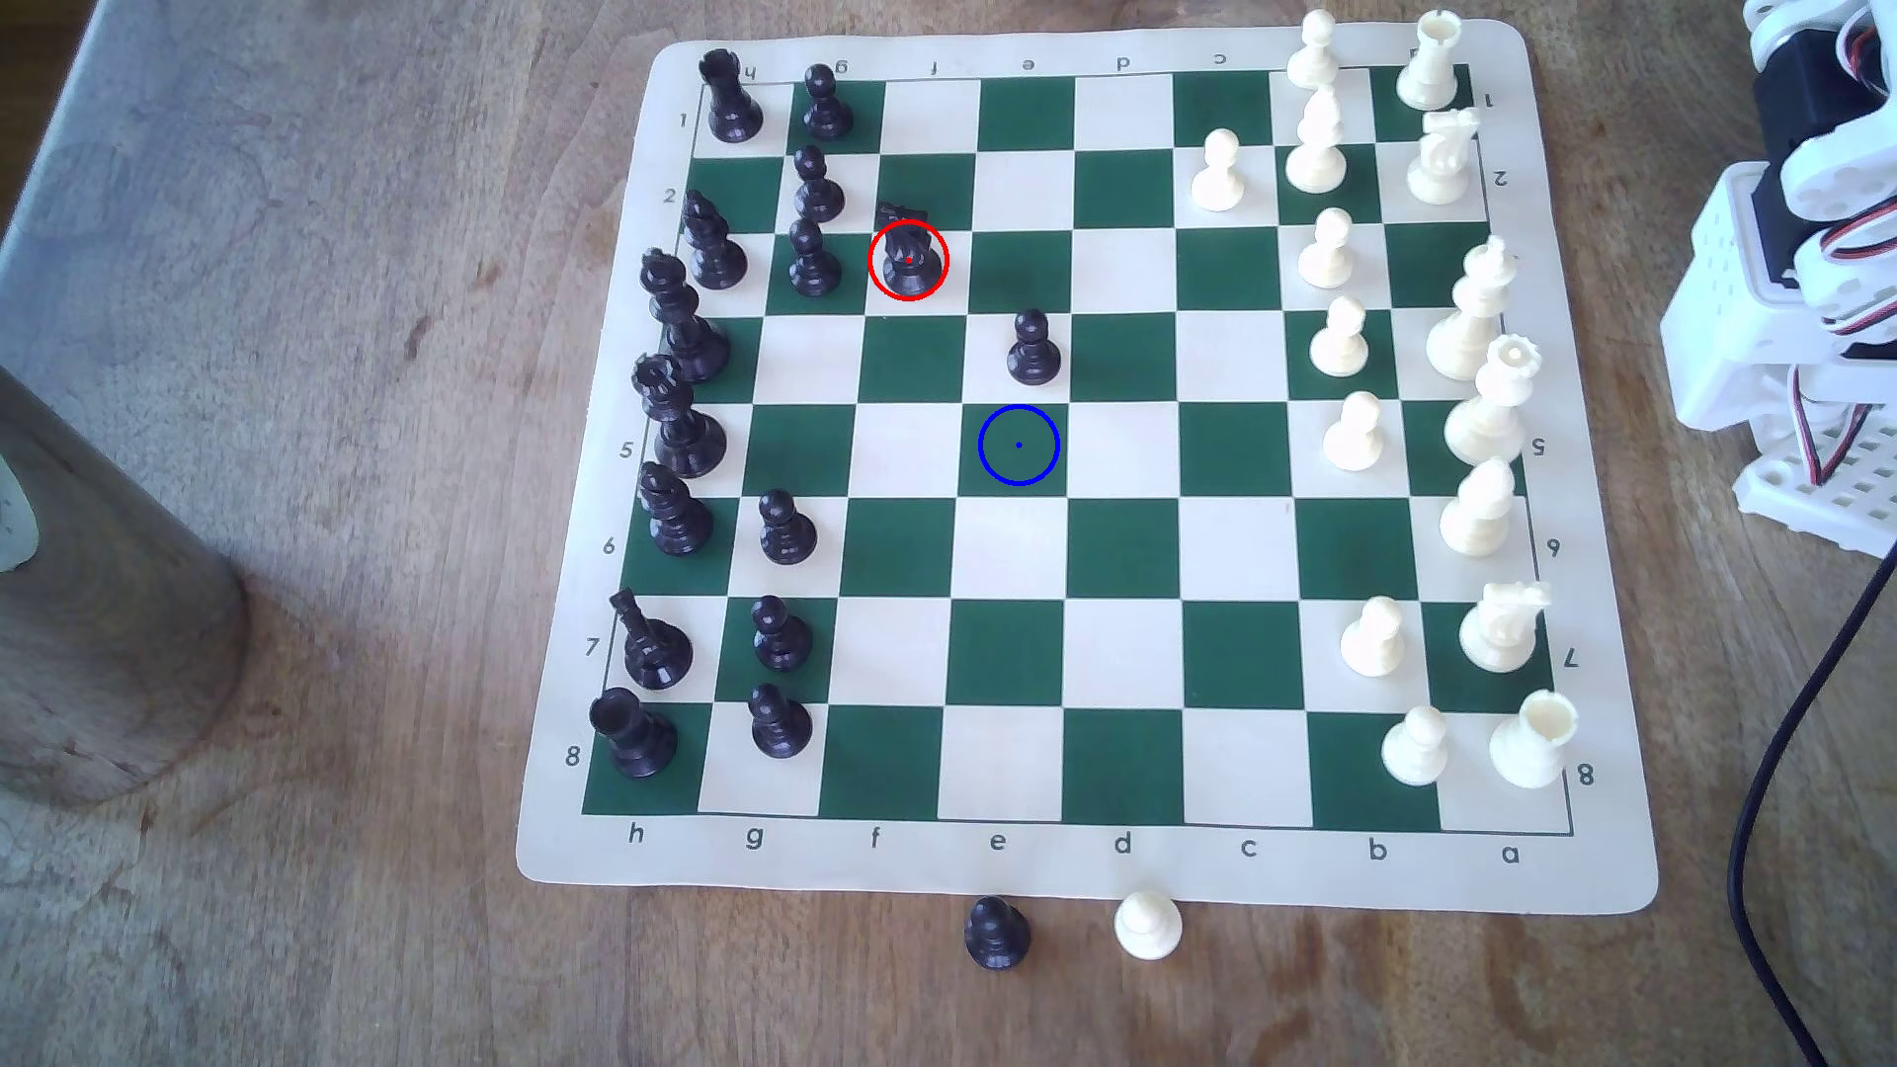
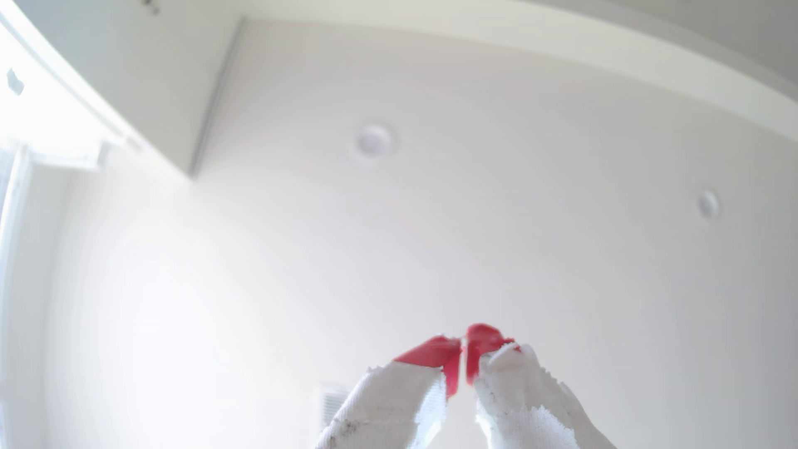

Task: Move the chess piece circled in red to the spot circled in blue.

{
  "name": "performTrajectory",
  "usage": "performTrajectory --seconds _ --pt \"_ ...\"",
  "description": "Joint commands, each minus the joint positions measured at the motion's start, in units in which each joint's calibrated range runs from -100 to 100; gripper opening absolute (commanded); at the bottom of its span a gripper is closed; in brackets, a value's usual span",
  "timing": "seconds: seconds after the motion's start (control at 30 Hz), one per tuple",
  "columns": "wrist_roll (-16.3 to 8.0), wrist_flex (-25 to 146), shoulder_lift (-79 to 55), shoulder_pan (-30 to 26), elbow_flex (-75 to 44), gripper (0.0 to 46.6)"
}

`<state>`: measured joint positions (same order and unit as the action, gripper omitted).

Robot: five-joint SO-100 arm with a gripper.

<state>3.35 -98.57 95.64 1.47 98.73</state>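
A: Position of the black knight (image 1: 910, 259)?

B: Upright on a cream square inside the red ring, on the mat's black-piece side, toward the far edge of the chess mat (image 1: 1088, 867). A black pawn (image 1: 812, 259) stands just beside it on the exterior view's left.

A: Target?

B: The spot (image 1: 1018, 445), a dark green square with a blue ring and centre dot, lies near the middle of the mat, unoccupied. Another black pawn (image 1: 1033, 349) stands on the next square toward the far edge.

A: Tool state?

B: In the wrist view the tool (image 2: 463, 345) points up at a white ceiling (image 2: 475, 172); the red-tipped fingers (image 2: 432, 352) are clenched together, holding nothing.

A: Arm?

B: White arm base (image 1: 1786, 308) sits at the surface's right edge in the exterior view, well apart from the knight.
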Motion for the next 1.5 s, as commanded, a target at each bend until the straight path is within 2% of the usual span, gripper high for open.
performTrajectory --seconds 0.0,0.13,0.27,0.37,0.4,0.43,0.6,0.73,0.87,0.9,1.0,1.03,1.07,1.1,1.17,1.23,1.47 --pt "0.2 3.1 0.2 5.4 1.2 0.2" --pt "0.2 11.7 0.2 5.8 -0.2 0.2" --pt "0.1 18.9 0.2 5.8 -7.2 0.2" --pt "0.0 41.7 0.2 5.9 -18.2 0.2" --pt "-0.1 43.0 0.2 5.9 -18.8 0.2" --pt "0.0 53.4 0.2 5.6 -23.8 0.2" --pt "-0.2 73.5 0.2 4.2 -37.5 0.2" --pt "-0.2 89.9 0.2 5.0 -43.1 0.2" --pt "-0.3 103.6 0.2 5.9 -45.3 0.2" --pt "-0.3 114.1 0.2 6.8 -47.7 0.2" --pt "-0.3 125.7 0.2 9.2 -49.3 0.2" --pt "-0.4 136.4 0.2 9.8 -51.2 0.2" --pt "-0.4 139.9 0.2 10.0 -51.8 0.2" --pt "-1.7 143.4 0.1 9.9 -52.1 0.2" --pt "-2.2 146.1 0.1 10.1 -50.7 0.4" --pt "-3.6 150.2 -1.2 10.3 -48.0 2.8" --pt "-4.1 150.8 -17.2 9.0 -45.3 4.9"
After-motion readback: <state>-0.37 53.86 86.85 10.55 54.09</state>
